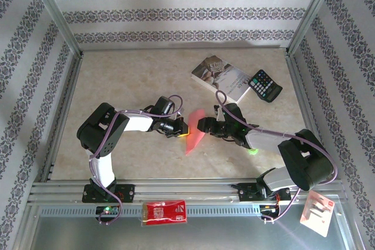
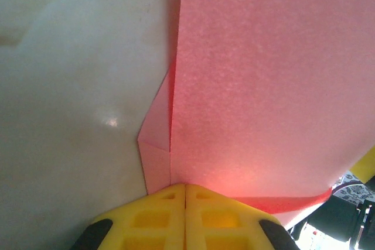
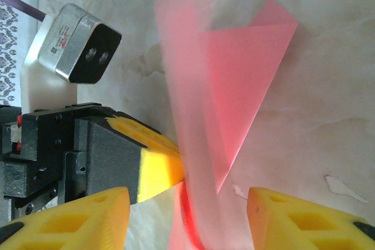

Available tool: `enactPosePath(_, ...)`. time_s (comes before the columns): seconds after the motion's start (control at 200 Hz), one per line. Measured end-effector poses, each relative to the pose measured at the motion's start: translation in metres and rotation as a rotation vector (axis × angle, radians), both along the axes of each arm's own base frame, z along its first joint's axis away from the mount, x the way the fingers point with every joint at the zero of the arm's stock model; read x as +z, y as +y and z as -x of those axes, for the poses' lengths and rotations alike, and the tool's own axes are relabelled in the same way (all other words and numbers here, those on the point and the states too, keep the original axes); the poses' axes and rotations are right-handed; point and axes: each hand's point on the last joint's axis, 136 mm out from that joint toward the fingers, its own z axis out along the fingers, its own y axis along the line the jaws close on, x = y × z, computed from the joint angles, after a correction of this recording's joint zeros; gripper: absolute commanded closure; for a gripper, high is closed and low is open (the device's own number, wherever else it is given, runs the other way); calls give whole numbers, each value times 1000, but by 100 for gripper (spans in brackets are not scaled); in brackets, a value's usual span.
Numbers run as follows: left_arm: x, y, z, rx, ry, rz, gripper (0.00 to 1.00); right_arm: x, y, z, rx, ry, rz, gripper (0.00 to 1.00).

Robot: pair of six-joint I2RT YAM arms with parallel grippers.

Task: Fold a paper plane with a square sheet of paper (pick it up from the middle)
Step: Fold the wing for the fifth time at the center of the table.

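A small red packet (image 1: 165, 212) with white print lies on the near rail, well down and left of the paperback book (image 1: 221, 77). A white-and-red card (image 1: 318, 212) sits at the rail's right end, well below the book. One black calculator (image 1: 265, 85) lies just beside the book's right corner. There is one pink-red sheet of paper (image 1: 195, 132), partly folded, standing on edge over the worktop (image 1: 129, 80) below and a little left of the book. Two arms reach for it, elbows raised and forearms turned inward toward each other. The left tool (image 2: 185, 188) has its yellow fingers pressed together on the paper's edge. The right tool (image 3: 187, 221) has its fingers apart, one on each side of the paper, facing the left tool's black body.
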Motion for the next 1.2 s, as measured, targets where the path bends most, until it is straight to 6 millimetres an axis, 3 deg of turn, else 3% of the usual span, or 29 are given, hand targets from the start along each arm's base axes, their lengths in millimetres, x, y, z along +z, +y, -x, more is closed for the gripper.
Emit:
enactPosePath(0.23, 0, 0, 0, 0, -1, 0, 94, 5, -4, -6, -7, -16, -28, 50)
enactPosePath(0.485, 0, 0, 0, -2, -2, 0, 94, -3, -9, -8, -24, 13, -14, 83)
enactPosePath(0.62, 0, 0, 0, -3, -2, -1, 92, -9, -12, -7, -46, 47, 0, 93)
enactPosePath(1.044, 8, 8, -3, 6, -35, -60, 74, -20, -21, -3, -107, 124, 61, 96)
enactPosePath(1.199, 24, 18, -8, 31, -117, -97, 67, -21, -23, -3, -115, 136, 74, 96)
